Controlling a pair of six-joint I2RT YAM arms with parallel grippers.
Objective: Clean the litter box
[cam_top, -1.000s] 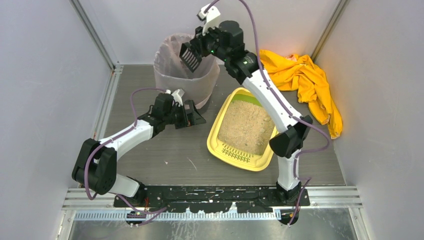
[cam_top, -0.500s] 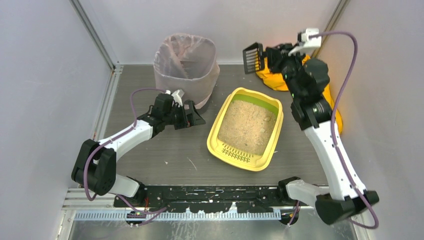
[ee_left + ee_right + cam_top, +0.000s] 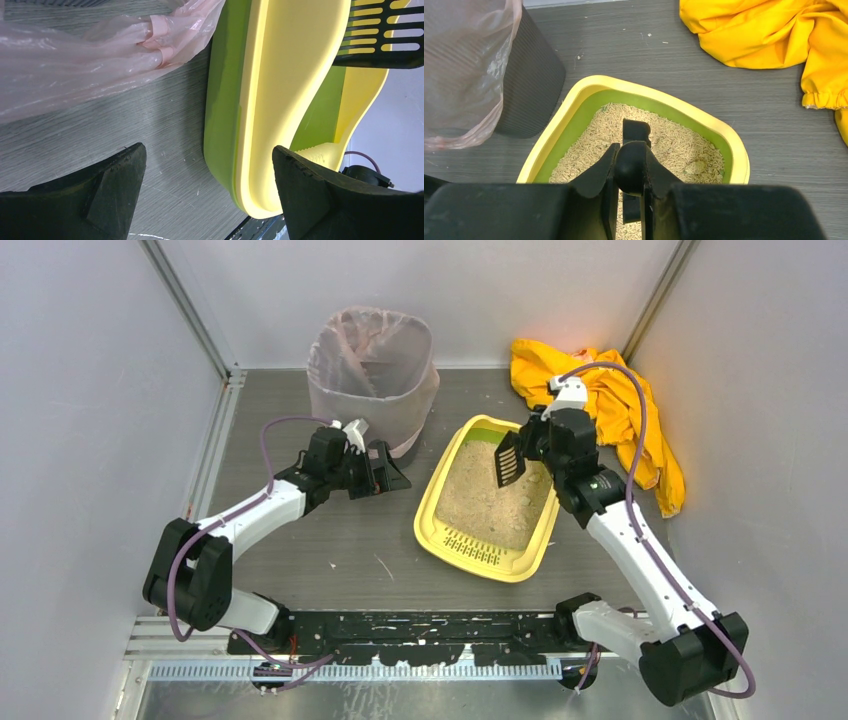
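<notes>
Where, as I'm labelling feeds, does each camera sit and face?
Top external: above and behind the robot, looking down on the table; left arm, right arm, litter box, bin.
Left wrist: on the left arm, looking low across the table at the box's outer wall; the open left pincer frames it.
Right wrist: on the right arm, looking down into the litter; right pincer shut on the scoop.
Shared: all three show the litter box and scoop.
</notes>
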